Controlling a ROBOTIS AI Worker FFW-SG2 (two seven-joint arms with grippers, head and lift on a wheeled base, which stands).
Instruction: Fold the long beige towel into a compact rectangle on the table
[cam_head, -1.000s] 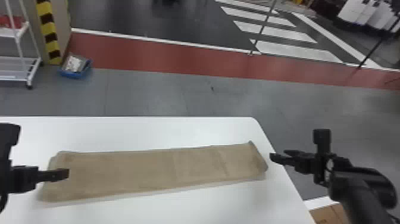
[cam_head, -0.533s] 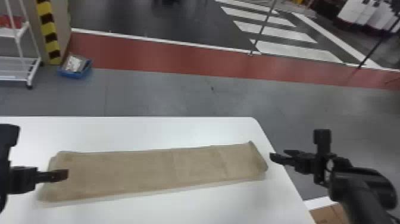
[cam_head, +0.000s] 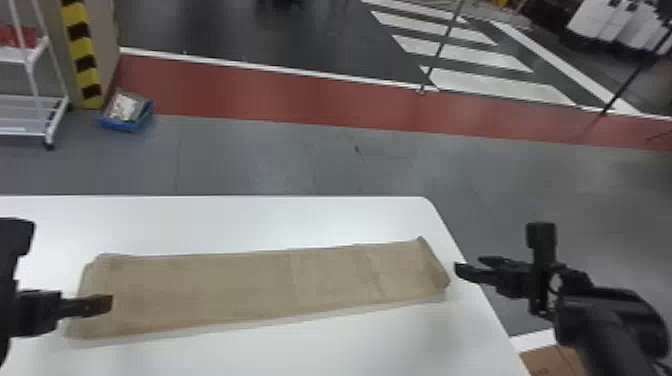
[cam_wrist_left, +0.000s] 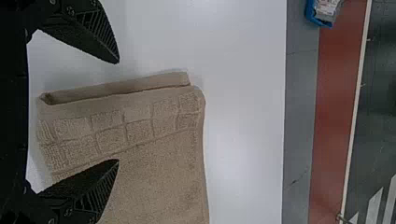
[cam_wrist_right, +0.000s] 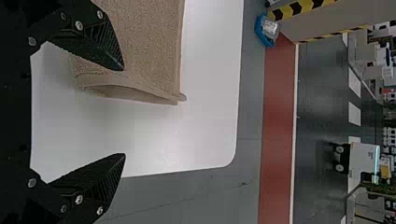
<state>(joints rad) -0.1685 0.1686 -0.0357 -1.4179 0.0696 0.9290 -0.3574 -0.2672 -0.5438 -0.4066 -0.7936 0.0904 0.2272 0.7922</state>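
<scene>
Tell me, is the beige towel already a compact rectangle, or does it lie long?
Long, only partly folded: the towel stretches in a strip along the table, and layers show at both its ends.

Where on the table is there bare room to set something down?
The table has a bare strip between the towel and the far edge, and another on the towel's near side. It's crowded at the towel's left end, with the left fingers there, and off its right end, with the right fingers by the table's edge.
</scene>
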